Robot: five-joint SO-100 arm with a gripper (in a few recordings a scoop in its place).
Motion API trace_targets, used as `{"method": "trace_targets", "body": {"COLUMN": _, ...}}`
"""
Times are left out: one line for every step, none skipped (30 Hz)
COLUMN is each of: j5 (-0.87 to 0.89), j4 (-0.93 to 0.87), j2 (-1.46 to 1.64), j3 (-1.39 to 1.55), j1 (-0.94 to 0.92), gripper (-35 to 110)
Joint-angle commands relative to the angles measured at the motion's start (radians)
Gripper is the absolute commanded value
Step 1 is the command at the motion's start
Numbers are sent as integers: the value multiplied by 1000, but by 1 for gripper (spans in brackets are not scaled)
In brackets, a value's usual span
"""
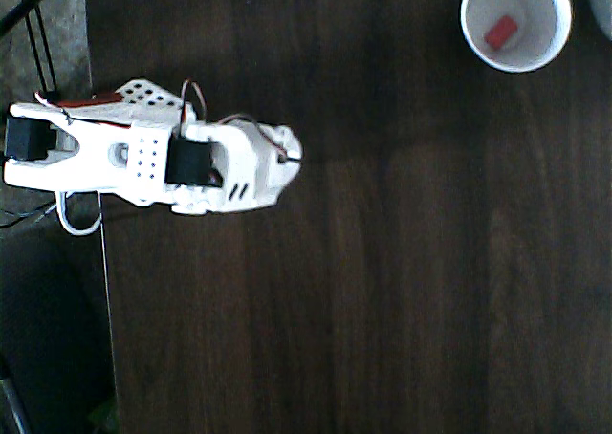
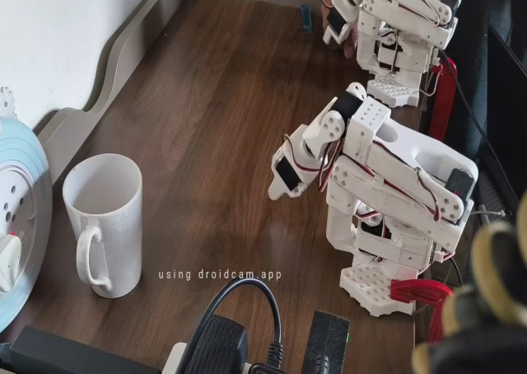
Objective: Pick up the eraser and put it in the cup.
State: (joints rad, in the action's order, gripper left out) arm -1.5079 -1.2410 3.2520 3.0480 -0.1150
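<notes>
The white cup (image 1: pixel 541 44) stands at the table's top right in the overhead view. The small pink-red eraser (image 1: pixel 500 32) lies inside it on the pale bottom. In the fixed view the cup (image 2: pixel 103 226) is a handled mug at the left, and its depth hides its bottom. My white arm is folded up far from the cup. My gripper (image 1: pixel 287 153) (image 2: pixel 284 180) hangs over bare wood, its fingers together and holding nothing.
A pale round object (image 1: pixel 602 4) (image 2: pixel 20 217) sits just beyond the cup. A black power adapter (image 2: pixel 218 345) with cables lies at the near edge in the fixed view. The dark wooden table (image 1: pixel 382 291) ends just behind the arm's base.
</notes>
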Motion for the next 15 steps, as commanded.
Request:
{"method": "trace_targets", "body": {"j5": -64, "j4": -89, "j2": 20, "j3": 11, "j1": 0, "gripper": 0}}
{"method": "trace_targets", "body": {"j5": -54, "j4": -86, "j2": 20, "j3": 11, "j1": -5, "gripper": 0}}
{"method": "trace_targets", "body": {"j5": -38, "j4": -83, "j2": 20, "j3": 11, "j1": -9, "gripper": 0}}
{"method": "trace_targets", "body": {"j5": -11, "j4": -78, "j2": 20, "j3": 11, "j1": -11, "gripper": 0}}
{"method": "trace_targets", "body": {"j5": 35, "j4": -74, "j2": 20, "j3": 11, "j1": -8, "gripper": 0}}
{"method": "trace_targets", "body": {"j5": 37, "j4": -74, "j2": 20, "j3": 11, "j1": -9, "gripper": 0}}
{"method": "trace_targets", "body": {"j5": 35, "j4": -74, "j2": 20, "j3": 11, "j1": -9, "gripper": 0}}
{"method": "trace_targets", "body": {"j5": 31, "j4": -74, "j2": 20, "j3": 11, "j1": -9, "gripper": 0}}
{"method": "trace_targets", "body": {"j5": 12, "j4": -77, "j2": 20, "j3": 11, "j1": -9, "gripper": 0}}
{"method": "trace_targets", "body": {"j5": -6, "j4": -78, "j2": 20, "j3": 11, "j1": -9, "gripper": 0}}
{"method": "trace_targets", "body": {"j5": -21, "j4": -81, "j2": 20, "j3": 11, "j1": -9, "gripper": 1}}
{"method": "trace_targets", "body": {"j5": -21, "j4": -81, "j2": 20, "j3": 11, "j1": -9, "gripper": 1}}
{"method": "trace_targets", "body": {"j5": -21, "j4": -81, "j2": 20, "j3": 11, "j1": -9, "gripper": 2}}
{"method": "trace_targets", "body": {"j5": -21, "j4": -81, "j2": 20, "j3": 11, "j1": -9, "gripper": 2}}
{"method": "trace_targets", "body": {"j5": -21, "j4": -81, "j2": 20, "j3": 11, "j1": -9, "gripper": 2}}
